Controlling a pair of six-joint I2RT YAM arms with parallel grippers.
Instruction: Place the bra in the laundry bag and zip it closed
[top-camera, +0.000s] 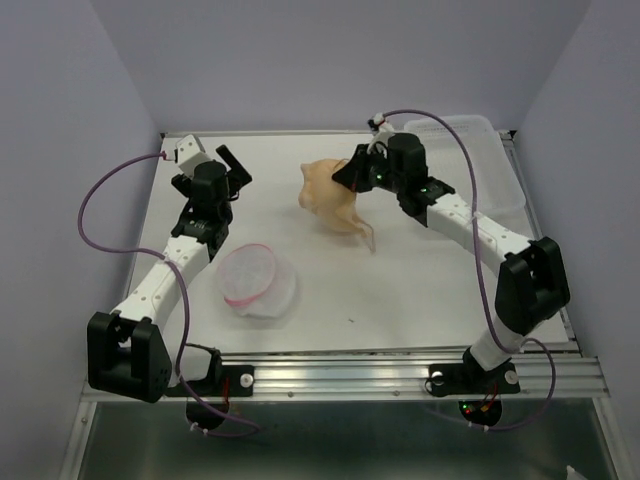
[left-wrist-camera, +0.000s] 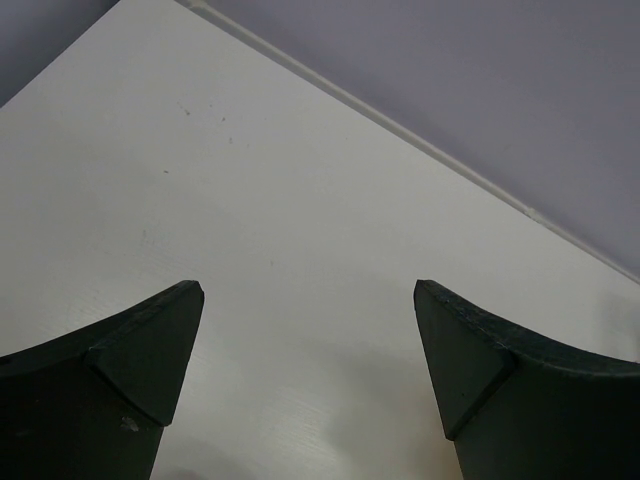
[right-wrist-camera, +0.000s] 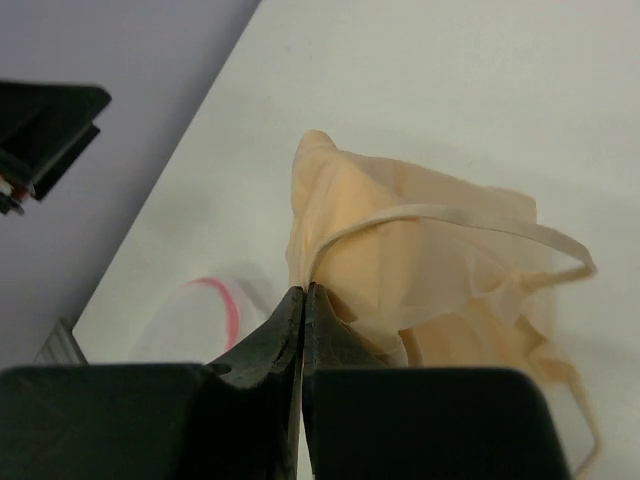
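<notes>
The peach bra (top-camera: 330, 197) hangs at the table's middle back, its strap trailing down to the table. My right gripper (top-camera: 350, 172) is shut on its upper edge and holds it up; in the right wrist view the gripper (right-wrist-camera: 304, 292) pinches the bra (right-wrist-camera: 420, 270) fabric. The white mesh laundry bag (top-camera: 257, 280) with its pink zipper rim lies on the table in front of the left arm; it also shows in the right wrist view (right-wrist-camera: 195, 320). My left gripper (top-camera: 235, 165) is open and empty at the back left, well away from both; in its own view (left-wrist-camera: 308, 300) only bare table shows.
A clear-white plastic basket tray (top-camera: 480, 160) stands at the back right, behind the right arm. The white table (top-camera: 400, 290) is walled by purple panels on three sides.
</notes>
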